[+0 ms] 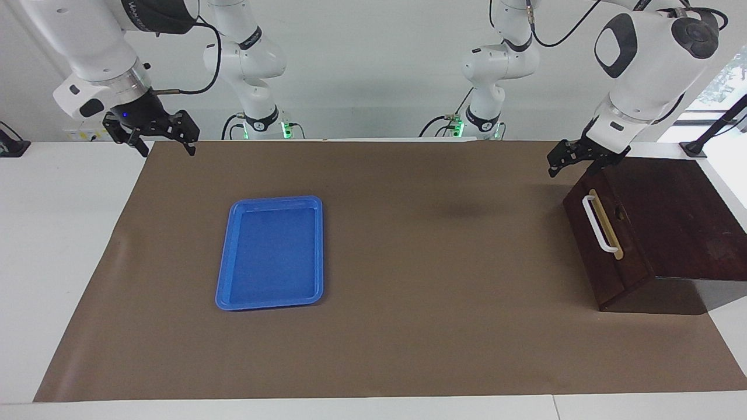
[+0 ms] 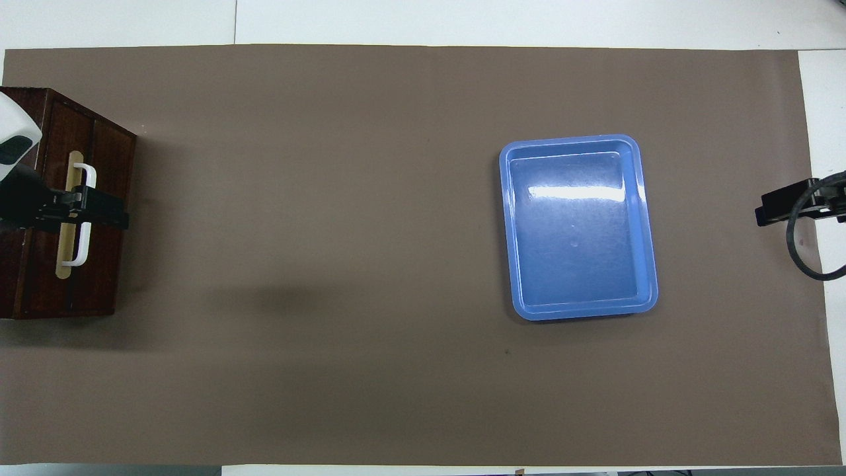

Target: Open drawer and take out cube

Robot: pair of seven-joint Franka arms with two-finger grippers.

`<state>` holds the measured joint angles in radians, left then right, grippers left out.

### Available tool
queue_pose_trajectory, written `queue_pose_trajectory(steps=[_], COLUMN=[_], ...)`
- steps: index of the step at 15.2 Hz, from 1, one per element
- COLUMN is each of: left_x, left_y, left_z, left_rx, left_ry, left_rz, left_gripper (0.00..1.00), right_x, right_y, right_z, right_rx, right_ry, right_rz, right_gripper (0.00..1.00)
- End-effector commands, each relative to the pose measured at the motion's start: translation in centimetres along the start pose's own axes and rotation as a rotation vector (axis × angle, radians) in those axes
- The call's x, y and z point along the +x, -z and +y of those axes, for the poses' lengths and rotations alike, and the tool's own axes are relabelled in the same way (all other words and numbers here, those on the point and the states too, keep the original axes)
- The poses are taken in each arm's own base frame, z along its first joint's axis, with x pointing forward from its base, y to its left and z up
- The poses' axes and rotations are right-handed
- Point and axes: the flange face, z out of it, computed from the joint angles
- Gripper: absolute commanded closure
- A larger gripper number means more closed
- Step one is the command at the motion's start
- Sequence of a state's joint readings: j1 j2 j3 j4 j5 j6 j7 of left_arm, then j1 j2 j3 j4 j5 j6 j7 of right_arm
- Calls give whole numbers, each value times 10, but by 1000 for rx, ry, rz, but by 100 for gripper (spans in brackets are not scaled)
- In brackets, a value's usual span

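The drawer (image 1: 607,233) is closed; the wide-open left gripper (image 1: 569,156) above it could miss the handle (image 1: 600,224). The right gripper (image 1: 153,132) waits, wide open.

One camera sits high across the table (image 1: 373,408), facing the two robot arms and taking in their bases along the top. The other looks steeply down from above the robots' own end (half a turn round from the first). Both stand well back and share the brown mat (image 1: 408,326), blue tray (image 1: 271,251) and wooden box (image 1: 659,221).
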<state>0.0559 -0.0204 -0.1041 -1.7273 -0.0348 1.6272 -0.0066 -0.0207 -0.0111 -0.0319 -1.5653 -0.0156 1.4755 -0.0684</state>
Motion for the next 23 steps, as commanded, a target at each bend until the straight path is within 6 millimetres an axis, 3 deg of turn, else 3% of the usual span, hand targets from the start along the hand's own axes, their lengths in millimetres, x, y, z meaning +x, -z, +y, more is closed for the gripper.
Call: queue_pose_trajectory(steps=[1, 11, 15, 18, 23], left_x=[-4, -6, 3, 18, 32], left_y=[6, 6, 3, -13, -62], left_z=[0, 6, -2, -11, -15], left_rx=[14, 14, 96, 186, 308], left_ry=[-13, -16, -43, -62, -125], left_rz=[1, 6, 41, 47, 52], left_gripper=[0, 0, 0, 0, 0], right_x=[-4, -4, -4, -4, -4], right_y=[0, 0, 0, 0, 0], right_z=[1, 0, 1, 1, 2], right_rx=[-4, -4, -4, -4, -4], right_ry=[-4, -2, -4, -4, -5], right_rz=[-3, -3, -3, -3, -3], right_gripper=[0, 0, 0, 0, 0])
